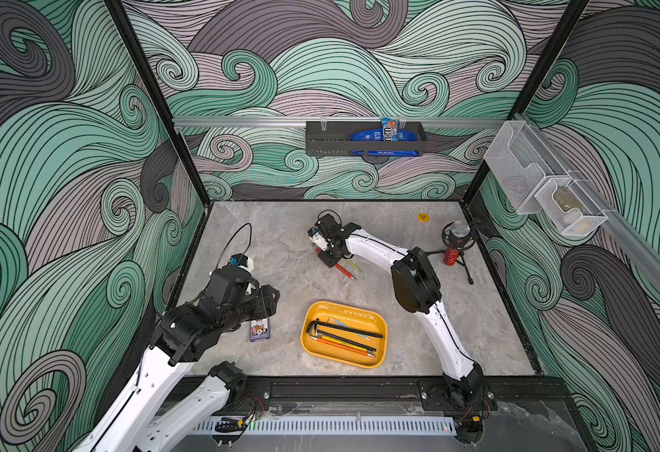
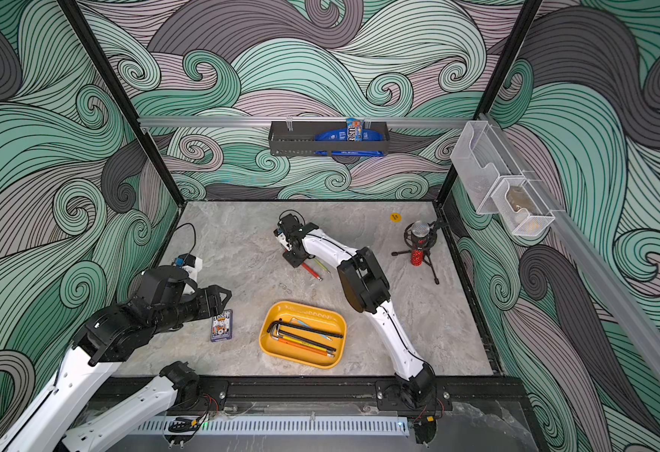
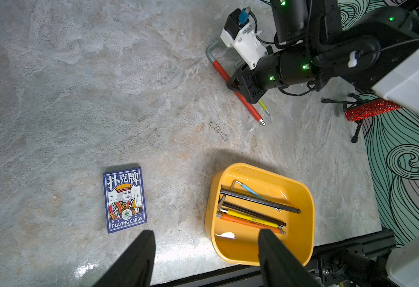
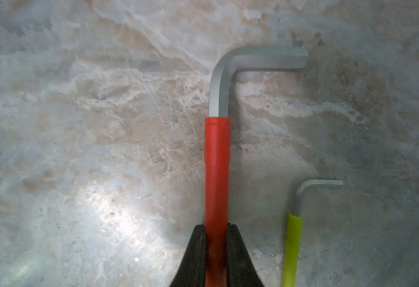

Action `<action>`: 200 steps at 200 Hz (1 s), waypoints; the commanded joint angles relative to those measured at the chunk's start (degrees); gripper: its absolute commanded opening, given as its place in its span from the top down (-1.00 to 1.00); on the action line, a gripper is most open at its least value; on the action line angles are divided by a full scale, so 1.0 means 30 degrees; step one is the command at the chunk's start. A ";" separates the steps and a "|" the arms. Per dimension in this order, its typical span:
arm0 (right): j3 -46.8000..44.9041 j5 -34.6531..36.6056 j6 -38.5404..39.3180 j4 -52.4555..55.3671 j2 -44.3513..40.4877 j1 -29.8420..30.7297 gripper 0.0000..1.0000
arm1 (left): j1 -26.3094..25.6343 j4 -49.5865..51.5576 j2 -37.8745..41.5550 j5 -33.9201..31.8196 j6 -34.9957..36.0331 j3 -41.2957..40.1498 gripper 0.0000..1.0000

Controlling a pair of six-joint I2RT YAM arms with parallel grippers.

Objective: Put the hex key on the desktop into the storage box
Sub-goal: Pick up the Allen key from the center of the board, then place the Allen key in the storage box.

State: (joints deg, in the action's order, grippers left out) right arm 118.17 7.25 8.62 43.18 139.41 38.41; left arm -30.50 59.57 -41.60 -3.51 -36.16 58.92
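Grasping step: pinching the red key (image 4: 217, 161), lying flat mid-way across the desk (image 1: 457, 313) just beside a green key (image 4: 291, 243), in the right gripper (image 4: 217, 227), with the left gripper (image 3: 204, 232) spread; likely needing next a lift and carry to the box (image 1: 344, 304) near the front edge.

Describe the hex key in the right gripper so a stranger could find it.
On the grey marbled desktop, look past the yellow storage box to the right gripper. It pinches the red-sleeved hex key, thicker than the lime-sleeved key alongside.
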 commanded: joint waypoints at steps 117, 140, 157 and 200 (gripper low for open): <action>-0.9158 -0.2377 -0.0736 -0.0001 -1.2988 0.2501 1.00 | 0.0177 -0.1717 -0.0637 0.0180 0.2318 0.0378 -0.35; -1.1518 -0.2296 -0.0932 -0.0068 -1.5228 0.4125 1.00 | 0.0176 -0.1116 -0.0346 0.0493 0.3040 0.0447 -0.33; -1.3232 -0.2289 -0.1187 -0.0382 -1.6673 0.5197 1.00 | 0.0176 -0.0570 0.0091 0.0654 0.3392 0.0384 -0.32; -1.6718 -0.2423 -0.1588 -0.1345 -1.8717 0.7056 1.00 | 0.0170 -0.0224 0.1413 0.1824 0.4407 0.0080 -0.29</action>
State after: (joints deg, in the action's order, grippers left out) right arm 71.11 0.38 5.17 42.48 85.71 57.69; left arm -30.50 57.14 -39.64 -1.45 -26.72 58.92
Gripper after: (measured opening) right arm 0.151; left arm 0.652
